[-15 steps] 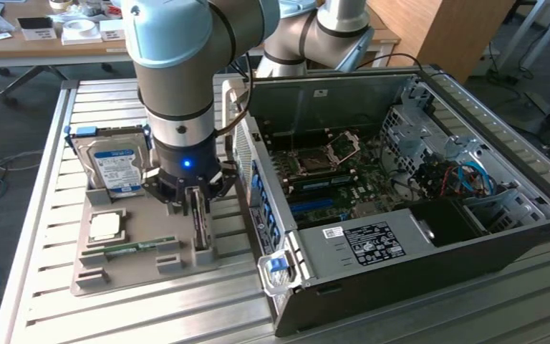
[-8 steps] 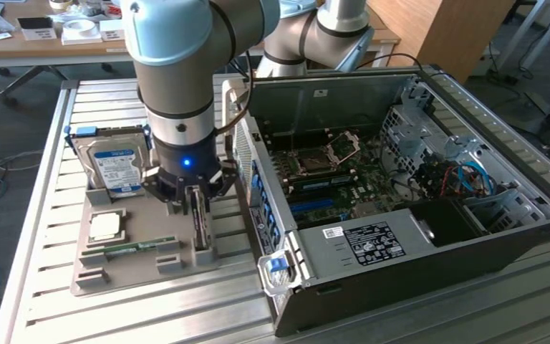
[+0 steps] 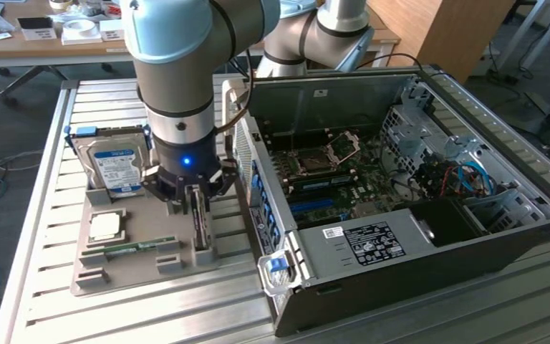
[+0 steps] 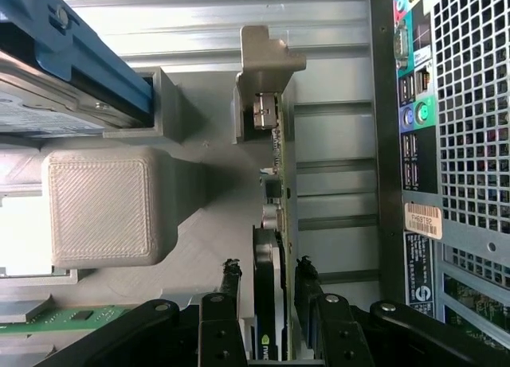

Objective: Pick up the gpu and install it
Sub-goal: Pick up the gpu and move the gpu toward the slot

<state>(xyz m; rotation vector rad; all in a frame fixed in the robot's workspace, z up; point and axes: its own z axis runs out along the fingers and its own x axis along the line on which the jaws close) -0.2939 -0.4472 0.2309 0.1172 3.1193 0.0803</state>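
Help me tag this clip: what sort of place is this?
Probably a robotics lab or workshop: an open computer case sits on a slatted metal table, beside a grey fixture holding a hard drive, with a desk behind.

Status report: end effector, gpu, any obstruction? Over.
Copy: end effector open, astride gpu; gpu upright in grey holder, not lifted; no obstruction seen.

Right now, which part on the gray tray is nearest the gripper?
The gpu, standing on edge within the gripper; the hard drive and RAM stick sit farther off.
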